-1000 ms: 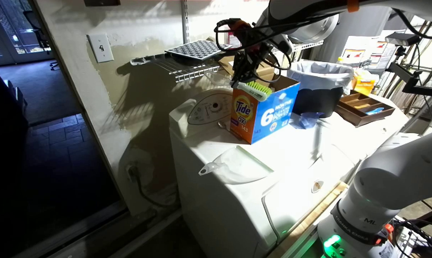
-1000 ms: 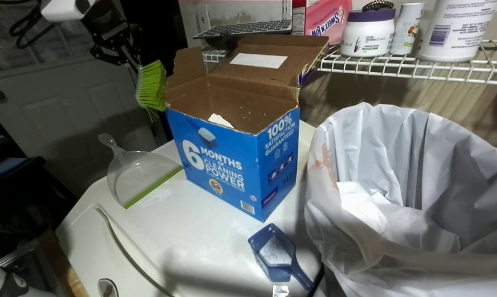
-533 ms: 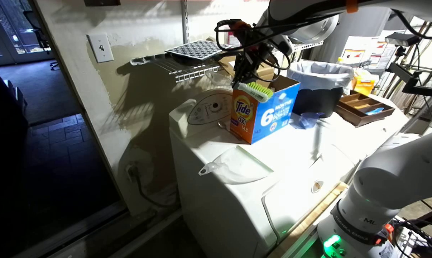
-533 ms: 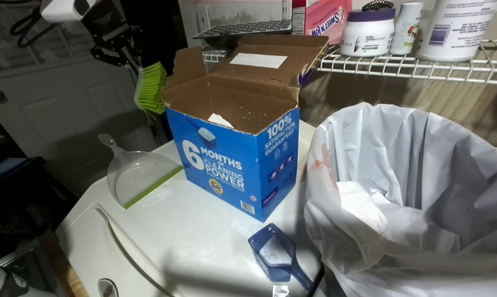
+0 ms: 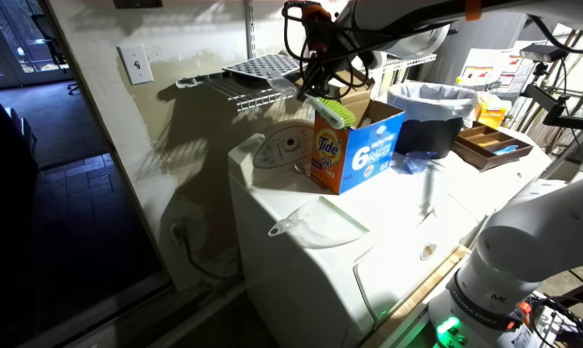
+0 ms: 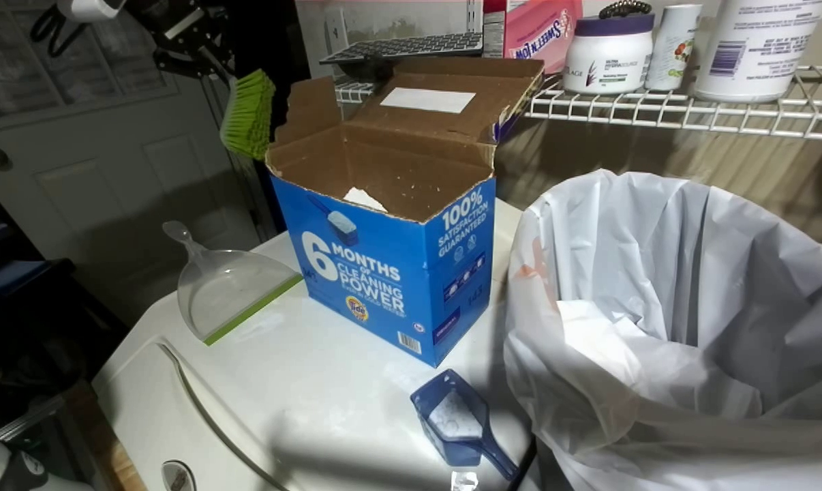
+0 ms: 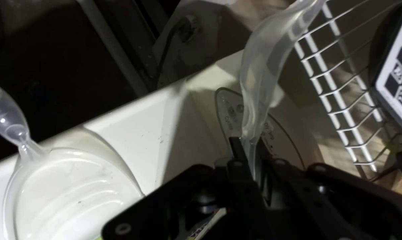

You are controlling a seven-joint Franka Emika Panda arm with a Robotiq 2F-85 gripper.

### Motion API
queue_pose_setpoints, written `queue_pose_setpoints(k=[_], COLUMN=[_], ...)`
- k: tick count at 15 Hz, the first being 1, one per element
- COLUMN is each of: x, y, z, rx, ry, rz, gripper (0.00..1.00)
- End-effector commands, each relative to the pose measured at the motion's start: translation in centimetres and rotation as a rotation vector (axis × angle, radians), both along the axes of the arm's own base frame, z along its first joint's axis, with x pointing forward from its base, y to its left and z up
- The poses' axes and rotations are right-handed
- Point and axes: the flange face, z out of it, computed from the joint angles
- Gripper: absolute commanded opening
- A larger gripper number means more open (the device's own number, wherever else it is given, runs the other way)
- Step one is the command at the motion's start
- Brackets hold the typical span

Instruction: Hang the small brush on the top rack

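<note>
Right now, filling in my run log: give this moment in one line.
tool: closed on clear handle of small brush | brush: aloft near Tide box, contact unclear | top rack: brush not yet hung

Wrist view: small green-and-clear plastic brush point(image 7: 262, 60), cut off at one o'clock; white wire-grid rack point(image 7: 339, 100), likewise at two.
</note>
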Motion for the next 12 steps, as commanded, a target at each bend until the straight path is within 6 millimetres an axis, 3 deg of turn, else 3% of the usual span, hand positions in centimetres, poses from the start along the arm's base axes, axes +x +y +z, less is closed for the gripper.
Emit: queue_pose_setpoints(k=[1, 11, 12], x=[0.6, 3.1, 2.1], y=[1.2, 3.4, 2.8], z=[1.9, 5.9, 4.9], rx=[0.051, 0.092, 0.062], ry=[-0.104, -0.375, -0.336], rz=[-0.068, -0.087, -0.064], gripper=[0.03, 0.03, 0.03])
